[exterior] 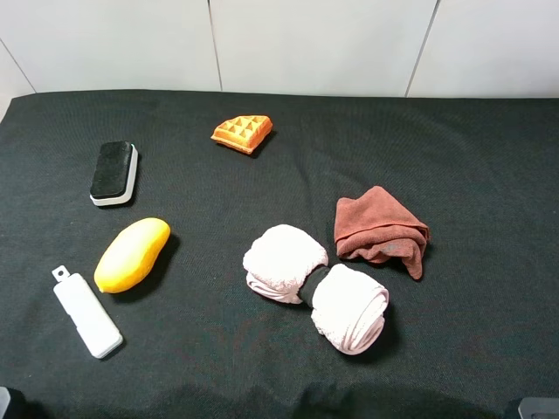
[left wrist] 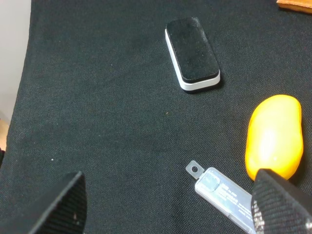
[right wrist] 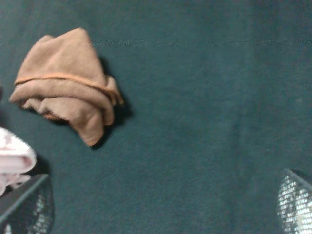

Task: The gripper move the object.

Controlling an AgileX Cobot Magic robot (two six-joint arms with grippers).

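The white stick [exterior: 86,313] lies nearest at seven o'clock on the black cloth [exterior: 262,367]; mango [exterior: 132,254], eraser [exterior: 114,172] and waffle [exterior: 242,133] beyond, pink towel [exterior: 316,286] and brown rag [exterior: 381,231] toward four.

Left wrist: left gripper [left wrist: 168,204] fingers apart above the stick.

Right wrist: right gripper [right wrist: 161,204] fingers apart, rag at ten.
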